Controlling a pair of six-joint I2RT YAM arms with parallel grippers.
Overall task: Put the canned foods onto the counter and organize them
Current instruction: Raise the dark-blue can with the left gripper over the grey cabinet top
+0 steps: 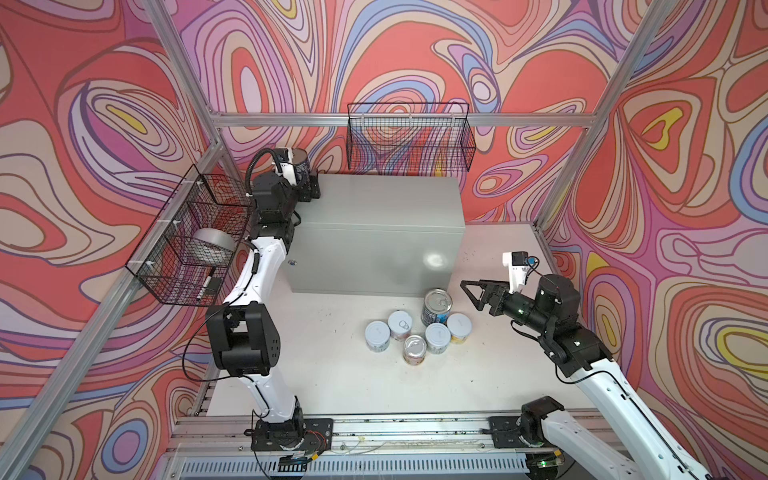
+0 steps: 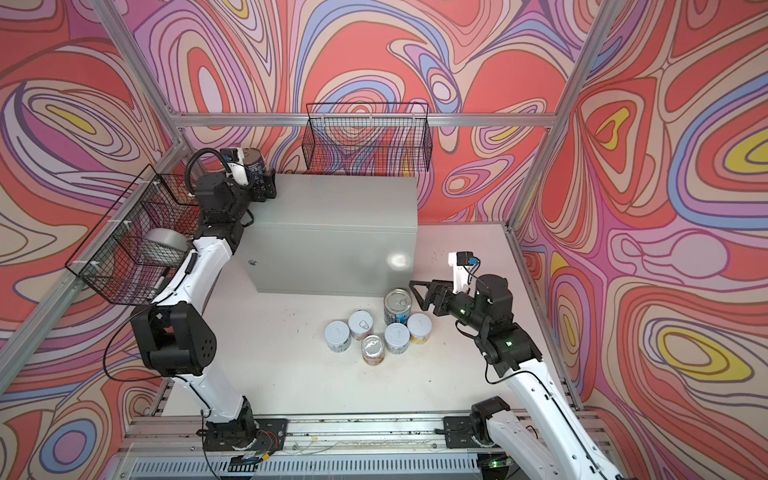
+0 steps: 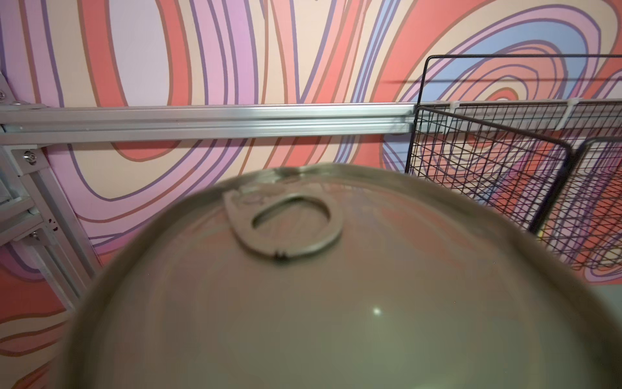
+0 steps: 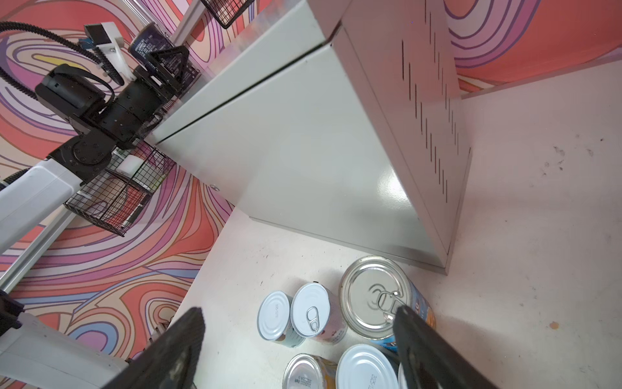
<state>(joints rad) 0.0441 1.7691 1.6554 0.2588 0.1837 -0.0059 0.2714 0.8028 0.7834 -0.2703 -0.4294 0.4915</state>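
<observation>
A tall dark-blue can [image 1: 300, 161] stands upright at the back left corner of the grey metal counter [image 1: 374, 199]. Whether its base rests on the flat top cannot be told. The left gripper [image 1: 302, 178] reaches in from the left with its jaws on either side of this can. The views do not show whether they press the label or stand clear of it. In the left wrist view the can's silver lid [image 3: 336, 303] fills the lower part, blurred, with its pull tab [image 3: 286, 225] lying flat.

The other six cans stand upright in a tight cluster on the white tabletop [image 1: 332, 374], just in front of the counter's right front corner. A second tall blue can [image 1: 437, 306] is nearest the counter. In front of it are five short cans [image 1: 377, 336] [image 1: 400, 325] [image 1: 414, 349] [image 1: 437, 337] [image 1: 459, 327].

The right gripper [image 1: 468, 291] hovers just right of the tall blue can. Its fingers [image 4: 414, 336] are spread wide and hold nothing.

A black wire basket [image 1: 174, 220] hangs on the left rail. It holds a grey tape roll [image 1: 212, 247] in a middle compartment and a marker pen [image 1: 205, 286] in the nearest one. A second wire basket [image 1: 409, 137] hangs on the back rail, above the counter's rear edge.
</observation>
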